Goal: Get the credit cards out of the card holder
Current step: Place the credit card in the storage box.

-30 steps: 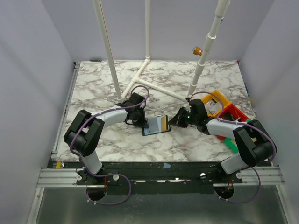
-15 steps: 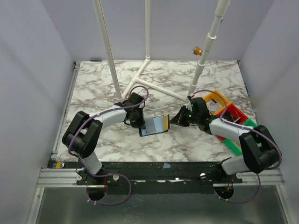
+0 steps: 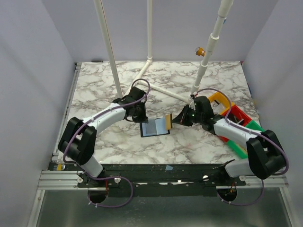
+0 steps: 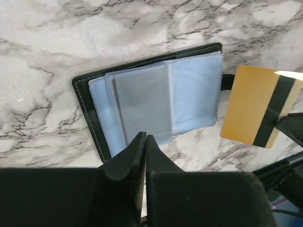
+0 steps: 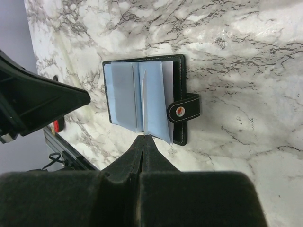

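Nothing legible shows on the gold credit card (image 4: 246, 104) or card holder (image 4: 191, 92).

Card holder (image 3: 154, 128) lies open on table (image 3: 94, 90), L gripper (image 3: 141, 117) just behind-left of it. One card (image 3: 168, 122) off its R edge, in R gripper (image 3: 173, 121); bins (image 3: 232, 115) further R.

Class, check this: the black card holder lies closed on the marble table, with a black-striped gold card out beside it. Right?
No: the card holder lies open, not closed, its pale blue inside showing in the left wrist view. It does lie on the marble table, with the black-striped gold card out beside it.
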Motion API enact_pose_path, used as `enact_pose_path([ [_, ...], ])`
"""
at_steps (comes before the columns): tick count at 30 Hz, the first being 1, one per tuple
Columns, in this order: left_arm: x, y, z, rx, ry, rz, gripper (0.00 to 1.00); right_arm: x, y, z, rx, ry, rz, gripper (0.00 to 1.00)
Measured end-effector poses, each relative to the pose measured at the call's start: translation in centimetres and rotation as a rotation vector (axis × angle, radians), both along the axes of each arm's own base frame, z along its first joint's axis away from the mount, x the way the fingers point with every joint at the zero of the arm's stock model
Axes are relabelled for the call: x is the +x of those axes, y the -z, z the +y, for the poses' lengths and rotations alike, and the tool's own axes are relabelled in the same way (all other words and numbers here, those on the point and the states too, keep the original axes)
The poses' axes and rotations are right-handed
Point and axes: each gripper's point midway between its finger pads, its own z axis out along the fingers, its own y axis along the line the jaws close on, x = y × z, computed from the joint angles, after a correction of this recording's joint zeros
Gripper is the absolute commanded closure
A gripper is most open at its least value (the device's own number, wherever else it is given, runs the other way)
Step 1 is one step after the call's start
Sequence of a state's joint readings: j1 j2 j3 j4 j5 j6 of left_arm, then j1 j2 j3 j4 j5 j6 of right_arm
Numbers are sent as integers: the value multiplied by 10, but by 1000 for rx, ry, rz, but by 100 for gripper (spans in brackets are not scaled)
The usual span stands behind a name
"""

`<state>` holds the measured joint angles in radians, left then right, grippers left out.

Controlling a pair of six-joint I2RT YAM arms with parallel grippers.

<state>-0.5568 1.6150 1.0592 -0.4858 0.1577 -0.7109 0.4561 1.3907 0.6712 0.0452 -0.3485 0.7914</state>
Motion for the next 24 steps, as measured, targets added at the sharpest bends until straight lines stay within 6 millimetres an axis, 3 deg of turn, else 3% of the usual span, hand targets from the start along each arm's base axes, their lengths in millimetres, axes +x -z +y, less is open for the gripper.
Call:
enact_pose_path([
  [3,4,-14,-2,-16,10,-36,60,0,-5,-1,-5,7,-3,99],
  [10,1,-27,-1,-28,28,-65,35,3,-17,-4,-14,27,-20,99],
  [18,-4,-59,-1,-87,46,-139,31,3,-26,-14,-49,72,-27,99],
  [24,-15,-80,2,-130,61,-187,31,9,-44,-27,-91,139,-53,99],
])
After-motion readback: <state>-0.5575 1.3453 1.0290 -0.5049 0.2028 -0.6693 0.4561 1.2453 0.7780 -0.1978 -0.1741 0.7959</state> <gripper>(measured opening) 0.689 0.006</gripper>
